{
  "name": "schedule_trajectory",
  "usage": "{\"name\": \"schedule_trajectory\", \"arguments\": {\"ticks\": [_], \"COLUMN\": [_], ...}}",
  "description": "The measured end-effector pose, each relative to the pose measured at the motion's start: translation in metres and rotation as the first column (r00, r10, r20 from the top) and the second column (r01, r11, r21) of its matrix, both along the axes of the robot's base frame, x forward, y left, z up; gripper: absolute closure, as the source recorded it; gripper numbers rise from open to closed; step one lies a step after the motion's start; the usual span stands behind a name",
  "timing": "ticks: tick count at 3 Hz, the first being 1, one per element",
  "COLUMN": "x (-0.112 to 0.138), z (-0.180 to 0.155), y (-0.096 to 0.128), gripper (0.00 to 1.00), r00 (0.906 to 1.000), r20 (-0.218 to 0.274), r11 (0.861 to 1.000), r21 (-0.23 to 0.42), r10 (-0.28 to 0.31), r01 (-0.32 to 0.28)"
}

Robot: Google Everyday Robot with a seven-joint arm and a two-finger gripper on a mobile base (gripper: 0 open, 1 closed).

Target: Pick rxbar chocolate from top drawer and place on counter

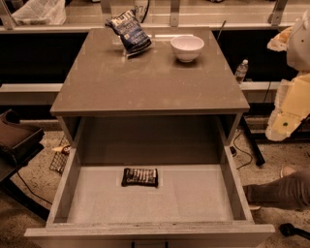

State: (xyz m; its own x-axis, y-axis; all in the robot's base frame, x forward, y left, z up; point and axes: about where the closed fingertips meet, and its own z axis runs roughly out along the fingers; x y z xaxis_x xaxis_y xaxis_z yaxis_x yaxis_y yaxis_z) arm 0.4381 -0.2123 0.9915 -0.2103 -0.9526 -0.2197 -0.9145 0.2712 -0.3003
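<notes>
Jaws: cannot tell whether released or clenched. One cream-white plastic gripper (286,112) with its arm hangs at the right edge of the camera view, right of the cabinet, above the floor and well apart from the drawer contents.

Counts: one snack bar, one chip bag, one bowl, one bottle, one drawer pulled out.

One dark brown-black flat rectangular rxbar chocolate (140,177) with pale lettering on its wrapper lies flat on the drawer floor. Its long side runs left to right. It sits a bit left of centre, nearer the back than the front, touching no wall and nothing else.

One wide shallow grey-beige top drawer (196,196) stands fully open toward the camera, with a pale flat floor and low side walls.

One smooth grey-brown square counter (145,82), slightly glossy, tops the grey cabinet (235,123). At its back sit one crumpled dark blue chip bag (130,31), left of centre, and one round white ceramic bowl (187,47), upright to the bag's right. The two are near each other but apart.

Room: speckled stone-pattern floor (29,223) and thin black cables (242,147) right of the cabinet. One clear plastic water bottle (241,71) stands upright behind the right corner. A small wire-mesh rack (59,157) and a dark open box (18,138) are on the left. A white plastic bag (38,10) lies on the shelf at top left. A blurred grey-brown shape (283,191) at lower right is a person's leg.
</notes>
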Motion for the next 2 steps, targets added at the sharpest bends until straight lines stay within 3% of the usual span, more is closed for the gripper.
{"name": "schedule_trajectory", "arguments": {"ticks": [1,2], "x": [0.0,0.008], "z": [0.0,-0.023], "y": [0.0,0.007], "gripper": [0.0,0.0], "r00": [1.0,1.0], "r20": [0.0,0.0], "r11": [1.0,1.0], "r21": [0.0,0.015], "r10": [0.0,0.009], "r01": [0.0,-0.009]}}
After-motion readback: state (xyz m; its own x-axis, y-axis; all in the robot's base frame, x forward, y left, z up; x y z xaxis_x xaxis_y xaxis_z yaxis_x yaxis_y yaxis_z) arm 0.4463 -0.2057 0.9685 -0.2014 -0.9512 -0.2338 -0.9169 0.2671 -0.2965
